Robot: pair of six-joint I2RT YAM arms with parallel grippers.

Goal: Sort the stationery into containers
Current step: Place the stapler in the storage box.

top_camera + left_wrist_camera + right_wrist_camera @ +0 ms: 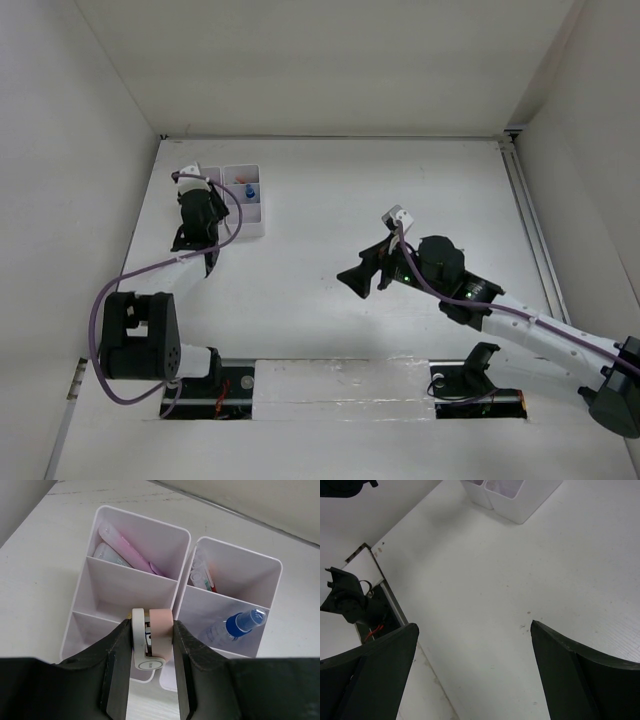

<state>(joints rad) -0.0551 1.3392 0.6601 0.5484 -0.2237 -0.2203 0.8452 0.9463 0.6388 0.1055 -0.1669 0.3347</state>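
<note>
Two white divided containers (145, 520) stand side by side at the table's back left (262, 215). My left gripper (152, 630) hovers over their near edge, shut on a small white and pale pink piece of stationery (161, 632) held upright between the fingers. A pink highlighter (127, 547) and a white item lie in the left container's far compartment. The right one holds thin red-tipped pens (202, 575) at the back and a blue-capped clear bottle (235, 624) nearer. My right gripper (474, 630) is open over bare table at mid-table (358, 278), with nothing between its fingers.
White walls close in the table on the left, back and right. A metal rail (530, 230) runs along the right side. A dark slot with cables (215, 390) lies at the near edge by the left arm's base (140, 335). The containers' corner (520, 500) shows far ahead in the right wrist view.
</note>
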